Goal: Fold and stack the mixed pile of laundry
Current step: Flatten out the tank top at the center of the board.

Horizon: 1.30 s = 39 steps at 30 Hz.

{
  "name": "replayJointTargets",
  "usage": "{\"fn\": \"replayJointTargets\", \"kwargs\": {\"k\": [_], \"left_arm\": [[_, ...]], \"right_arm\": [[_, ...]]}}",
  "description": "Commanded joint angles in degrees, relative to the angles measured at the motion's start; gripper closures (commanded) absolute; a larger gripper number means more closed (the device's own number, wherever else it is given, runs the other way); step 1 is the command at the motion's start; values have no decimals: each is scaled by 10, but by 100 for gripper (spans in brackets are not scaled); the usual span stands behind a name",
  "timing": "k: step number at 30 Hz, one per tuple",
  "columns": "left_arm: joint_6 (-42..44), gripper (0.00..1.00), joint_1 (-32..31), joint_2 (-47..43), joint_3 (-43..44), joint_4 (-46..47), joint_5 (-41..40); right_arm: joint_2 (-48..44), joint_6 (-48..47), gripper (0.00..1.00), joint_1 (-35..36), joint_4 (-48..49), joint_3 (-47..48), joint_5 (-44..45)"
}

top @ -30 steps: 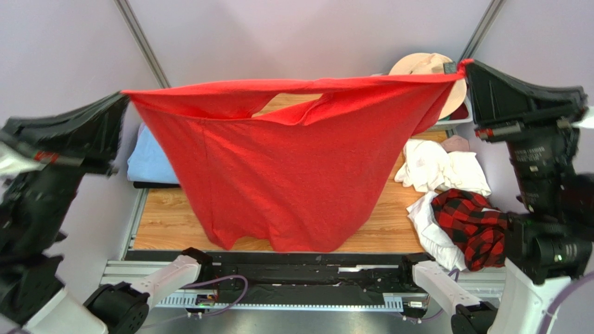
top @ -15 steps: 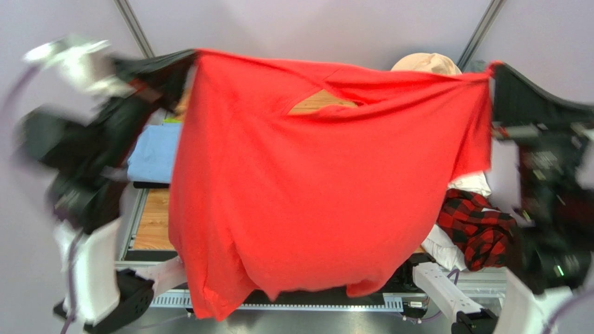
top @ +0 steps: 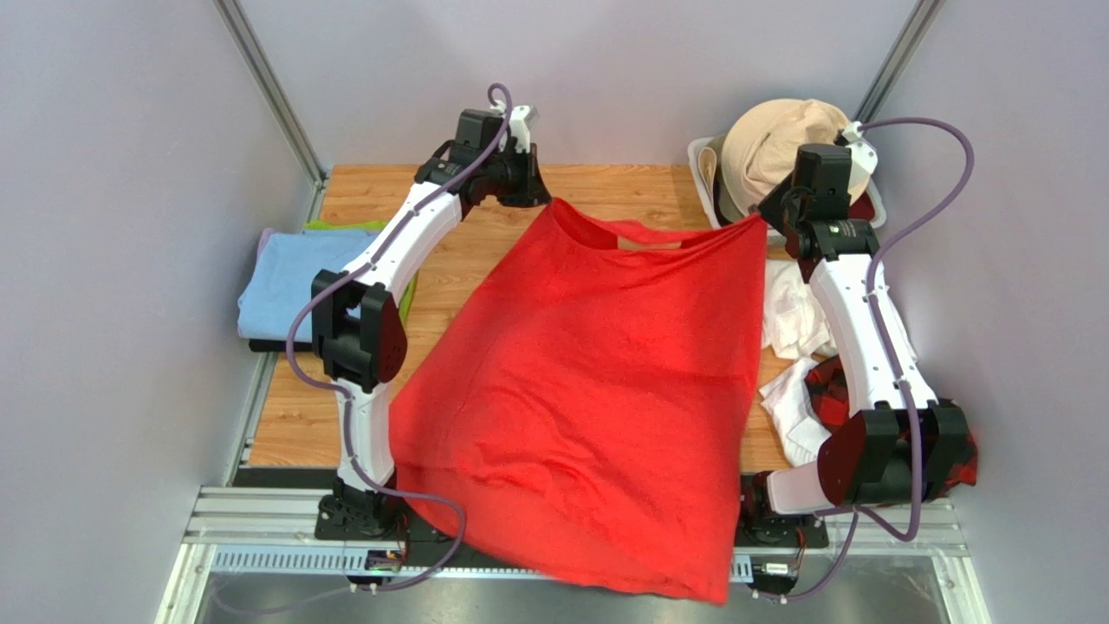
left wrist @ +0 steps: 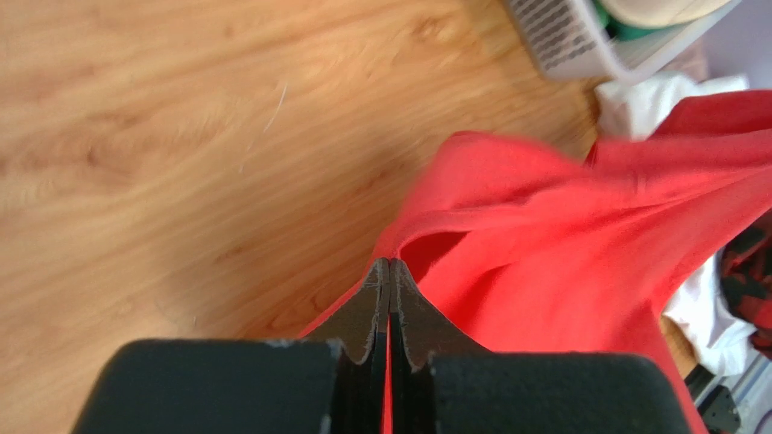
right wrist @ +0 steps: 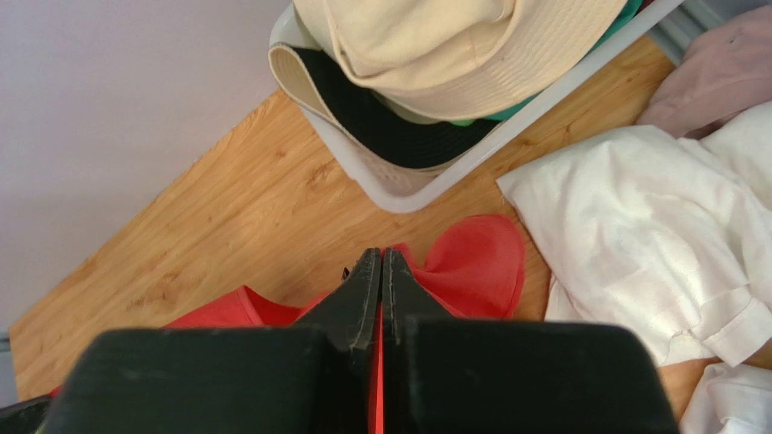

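Item 1. Large bright red T-shirt (top: 586,390): spread across the middle of the wood-grain tabletop (top: 612,189), collar end towards 12 o'clock. The hem spills over the near edge at 6 o'clock and drapes the metal rail there.

Item 2. Left gripper (left wrist: 390,264): at about 11 o'clock, jaws pressed together on the T-shirt's far left corner, red cloth pinched between them.

Item 3. Right gripper (right wrist: 381,253): at about 1 o'clock, jaws likewise closed tight on the T-shirt's far right corner, just beside the basket.

Item 4. White slatted plastic basket (right wrist: 408,194): at 1 o'clock, in the far right corner of the tabletop. Contents: a beige cloth bucket hat (right wrist: 435,45) heaped on top and rising above the rim; beneath it a black layer and a sliver of green, which I cannot identify.

Item 5. Rest of the laundry pile, at 3 o'clock along the right edge:
- Crumpled white cloths (right wrist: 634,226), next to the basket.
- A small dusty pink piece (right wrist: 716,63), touching the white cloths on their far side.
- A red-and-black plaid shirt (top: 823,380), bunched nearer 4 o'clock and partly hidden behind the right arm.

Item 6. Flat cloths at 9 o'clock on the left edge: a light blue rectangular cloth (top: 280,293) on top, with a green edge and a black edge showing beneath it.
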Motion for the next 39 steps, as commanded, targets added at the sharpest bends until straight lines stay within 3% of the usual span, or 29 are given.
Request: {"fn": "replayJointTargets", "kwargs": {"k": [1,10,19,20,21,23,24,26,28,30,33,39], "left_arm": [[-12,100,2,-4,100,46,41],[-22,100,2,57,141,46,79],[-68,100,-8,121,151,105,124],[-68,100,-14,129,157,109,126],[-70,100,-18,141,163,110,127],[-69,100,-25,152,184,110,127],[-71,100,-27,156,188,111,125],[-75,100,-29,156,193,122,121],[-80,100,-29,154,200,126,120],[-81,100,-29,154,215,123,121],[-79,100,-29,154,224,121,124],[-69,100,-29,151,219,114,127]], "right_arm": [[-8,3,100,-9,61,11,38],[2,-4,100,-32,73,-18,48],[0,-24,100,-39,80,-67,93],[0,-33,90,-40,82,-74,95],[4,-45,74,-41,81,-71,84],[16,-100,30,-41,65,-42,57],[21,-127,28,-40,46,-33,-4],[23,-161,30,-40,59,-32,-84],[17,-165,43,-40,135,-66,-248],[32,-158,48,-31,217,-80,-392],[90,-197,49,12,212,-37,-455],[175,-301,46,95,203,11,-476]]}}
